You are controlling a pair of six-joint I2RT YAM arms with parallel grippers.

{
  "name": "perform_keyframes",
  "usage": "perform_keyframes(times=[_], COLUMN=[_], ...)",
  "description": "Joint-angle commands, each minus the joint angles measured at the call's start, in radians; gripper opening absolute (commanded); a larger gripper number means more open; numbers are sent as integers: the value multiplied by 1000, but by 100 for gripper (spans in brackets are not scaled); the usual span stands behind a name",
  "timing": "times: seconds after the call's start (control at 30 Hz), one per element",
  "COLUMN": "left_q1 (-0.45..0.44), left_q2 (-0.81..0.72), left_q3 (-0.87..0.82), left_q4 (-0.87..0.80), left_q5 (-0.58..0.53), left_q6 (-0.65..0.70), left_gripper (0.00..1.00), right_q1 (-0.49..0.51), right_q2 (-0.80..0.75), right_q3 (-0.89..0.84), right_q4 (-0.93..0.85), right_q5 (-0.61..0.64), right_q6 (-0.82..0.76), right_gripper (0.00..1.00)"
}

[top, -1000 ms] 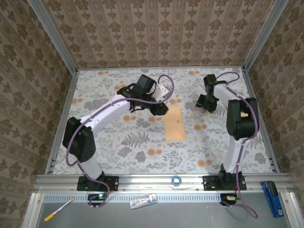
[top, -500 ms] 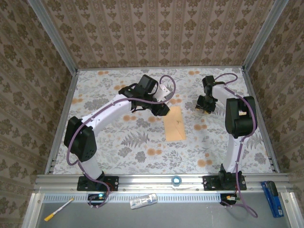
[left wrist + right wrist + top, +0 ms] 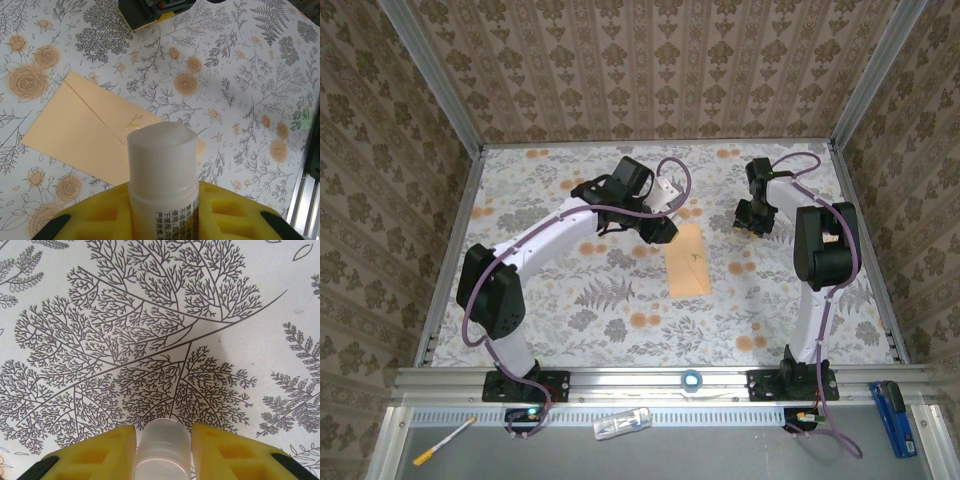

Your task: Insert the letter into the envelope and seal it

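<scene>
Right, left claw (image 3: 658, 230) is clamped on a white glue stick (image 3: 162, 165), with yellow pads (image 3: 95, 215) snug on either side of the tube and its round top poking out past the fingertips. Just beyond that tip, a touch to the claw's left, the envelope (image 3: 85, 135) lies flat on the tablecloth (image 3: 240, 75), flap folded down, a small gold mark at the flap's point. Over to the right claw (image 3: 752, 222): it's squeezed onto a clear cap (image 3: 162, 445), pointing down at a fern print. The envelope sits between the two claws, nearer the left one.
</scene>
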Motion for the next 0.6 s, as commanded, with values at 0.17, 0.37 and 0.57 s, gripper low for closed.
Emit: perform_keyframes(times=[0.17, 0.37, 0.57], left_q1=[-8, -9, -11], left_q2=[23, 20, 14], left_q3=[34, 34, 31], left_q4=[-26, -28, -27], left_q5=[9, 8, 8], left_q6=[31, 30, 26], left_gripper=[0, 0, 0], right_q1=[10, 10, 10], right_q2=[18, 3, -16], right_q3=[13, -1, -10], right_q4=[9, 18, 23], right_q5=[29, 28, 21], right_q6=[-4, -3, -2], right_gripper=[30, 28, 26])
